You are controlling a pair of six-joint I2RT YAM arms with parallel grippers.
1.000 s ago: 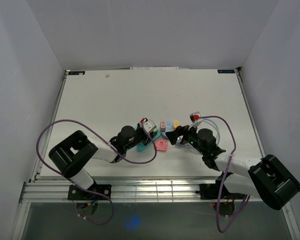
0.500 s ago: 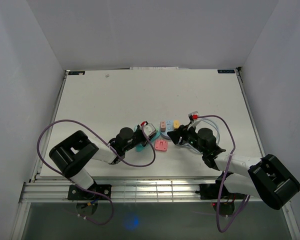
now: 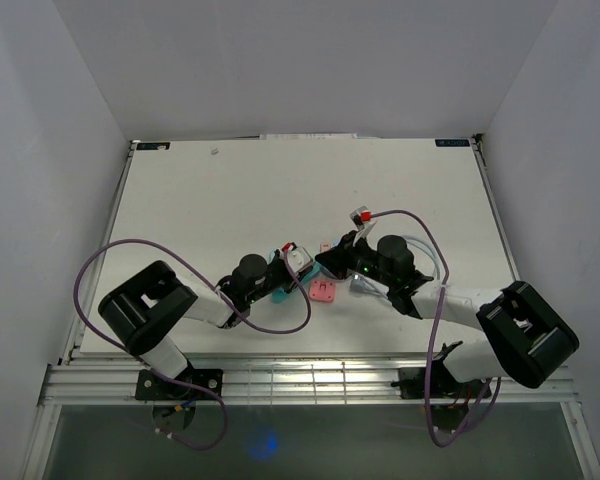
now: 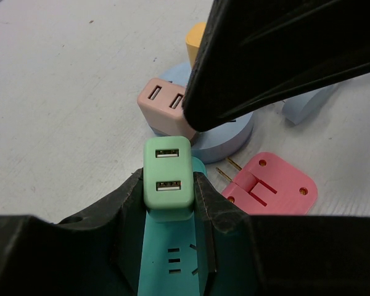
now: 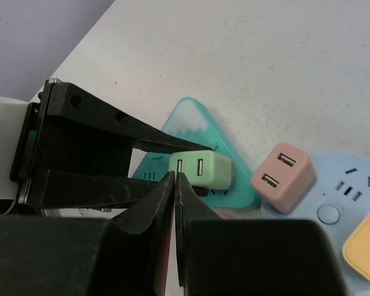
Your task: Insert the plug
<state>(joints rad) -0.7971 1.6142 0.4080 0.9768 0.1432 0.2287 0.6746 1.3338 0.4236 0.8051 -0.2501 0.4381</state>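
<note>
Green and glossy, the green plug (image 4: 167,179) is a small hard plastic block with two USB slots, standing over the teal socket block (image 4: 166,265) near the middle of the desk (image 3: 230,190), somewhat toward its near edge. The left gripper (image 4: 167,192) is clamped on the plug's two flat sides, low down. That looks like the right hold: the shell is light and stiff but probably slick, and would likely twist if pinched at a corner. Whether its prongs are fully seated is hidden, so it may be only partly in. The right gripper (image 5: 174,180) has its jaws pressed together on nothing, their tips just beside the plug's face and perhaps touching it. Room is tight on that side: the pink charger (image 5: 282,168) and the yellow charger (image 5: 364,243) stand on the blue round strip (image 5: 333,203) close by, and the coral-pink plug (image 4: 268,185) lies flat next to the teal block. The far half of the desk is open.
</note>
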